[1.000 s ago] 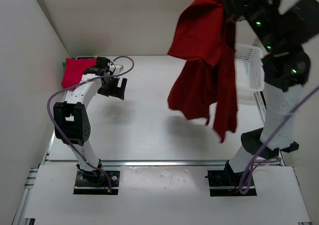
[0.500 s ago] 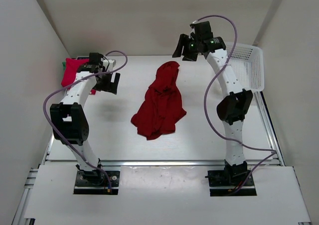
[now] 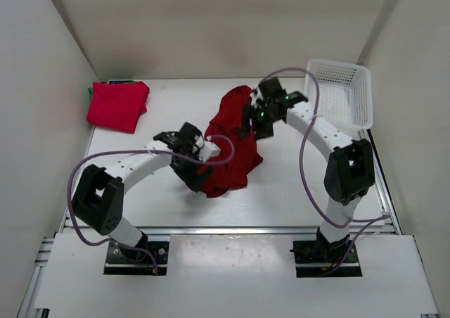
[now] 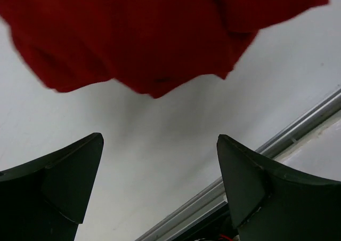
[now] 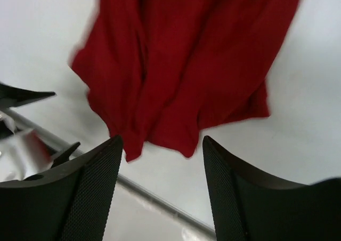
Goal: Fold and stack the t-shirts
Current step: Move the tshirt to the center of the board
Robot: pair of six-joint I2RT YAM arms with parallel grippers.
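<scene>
Lying crumpled mid-table, red t-shirt [image 3: 235, 149], left tool [image 4: 159, 138] and right tool [image 5: 161, 139] both released, white basket [image 3: 339, 62] far right.

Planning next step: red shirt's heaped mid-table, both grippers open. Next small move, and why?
Probably ease the left gripper down onto the near edge of the crumpled red shirt and close. The shirt lies bunched; the left gripper stands open just short of that edge, the right gripper open above it.

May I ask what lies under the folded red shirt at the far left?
A sliver of green cloth peeks out beneath the folded red shirt; the rest is covered.
</scene>
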